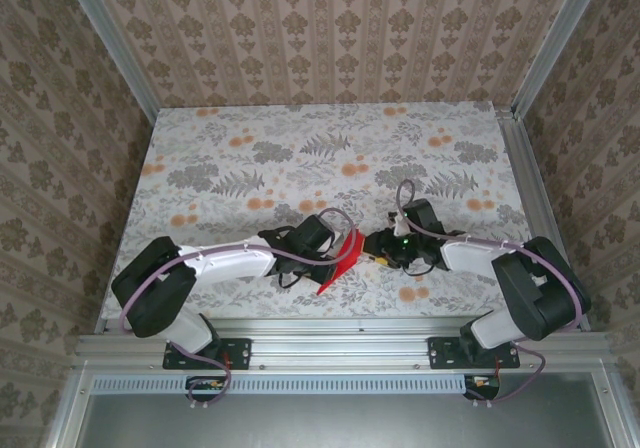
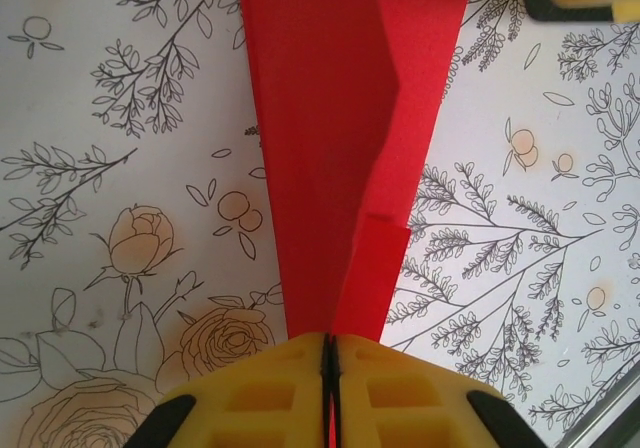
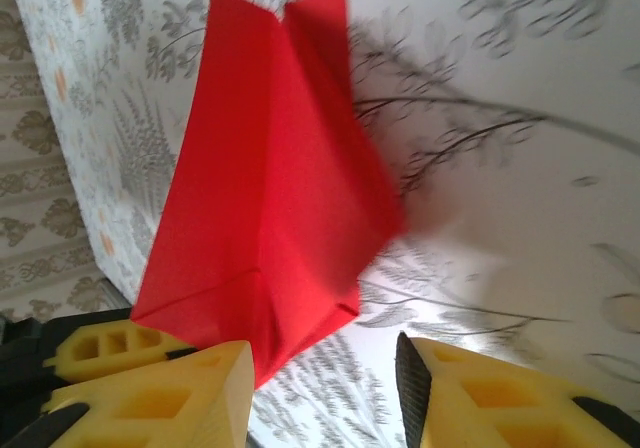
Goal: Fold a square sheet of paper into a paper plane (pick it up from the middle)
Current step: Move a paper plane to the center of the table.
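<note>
Near the front edge of the table (image 1: 300,138), the left claw (image 2: 330,340) is pressed together, pinching the narrow end of the folded red paper (image 2: 320,138), which widens away from it toward 12 o'clock. The right claw (image 3: 322,353) stands spread. The paper's lower corner is just beside its 9 o'clock finger, and the sheet rises beyond toward 12 o'clock.

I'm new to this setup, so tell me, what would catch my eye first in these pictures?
A creased, pointed sheet of bright red paper stands out at the near middle of the flower-patterned table. The left gripper is shut on its narrow end, while the right gripper sits open beside it.
</note>
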You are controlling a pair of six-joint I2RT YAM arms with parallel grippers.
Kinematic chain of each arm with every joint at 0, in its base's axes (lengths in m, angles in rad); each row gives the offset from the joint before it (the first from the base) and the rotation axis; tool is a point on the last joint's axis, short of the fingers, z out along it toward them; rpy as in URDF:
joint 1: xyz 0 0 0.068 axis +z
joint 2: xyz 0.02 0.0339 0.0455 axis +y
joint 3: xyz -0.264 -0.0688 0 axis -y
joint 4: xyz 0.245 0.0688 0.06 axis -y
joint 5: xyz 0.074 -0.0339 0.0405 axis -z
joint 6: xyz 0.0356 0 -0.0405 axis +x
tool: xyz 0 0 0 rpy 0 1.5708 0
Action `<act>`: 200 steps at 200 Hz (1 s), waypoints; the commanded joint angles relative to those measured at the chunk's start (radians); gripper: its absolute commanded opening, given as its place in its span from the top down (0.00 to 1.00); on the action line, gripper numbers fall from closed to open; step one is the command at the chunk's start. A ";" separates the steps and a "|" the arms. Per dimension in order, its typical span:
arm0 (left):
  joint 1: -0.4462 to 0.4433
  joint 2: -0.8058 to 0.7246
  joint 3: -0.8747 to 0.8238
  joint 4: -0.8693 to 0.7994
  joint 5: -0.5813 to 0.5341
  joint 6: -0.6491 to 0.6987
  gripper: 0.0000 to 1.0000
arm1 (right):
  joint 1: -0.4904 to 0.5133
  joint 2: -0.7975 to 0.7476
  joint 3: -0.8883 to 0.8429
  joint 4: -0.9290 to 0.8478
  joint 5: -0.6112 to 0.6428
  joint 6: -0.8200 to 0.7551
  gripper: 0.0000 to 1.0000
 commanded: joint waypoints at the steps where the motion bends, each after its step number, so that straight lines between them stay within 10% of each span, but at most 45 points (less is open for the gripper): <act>1: 0.019 -0.006 -0.020 -0.006 0.027 0.008 0.92 | 0.047 0.007 -0.013 0.116 -0.005 0.090 0.54; 200: 0.116 -0.122 -0.198 0.187 0.178 -0.090 0.98 | 0.288 0.144 0.079 0.143 0.108 0.212 0.49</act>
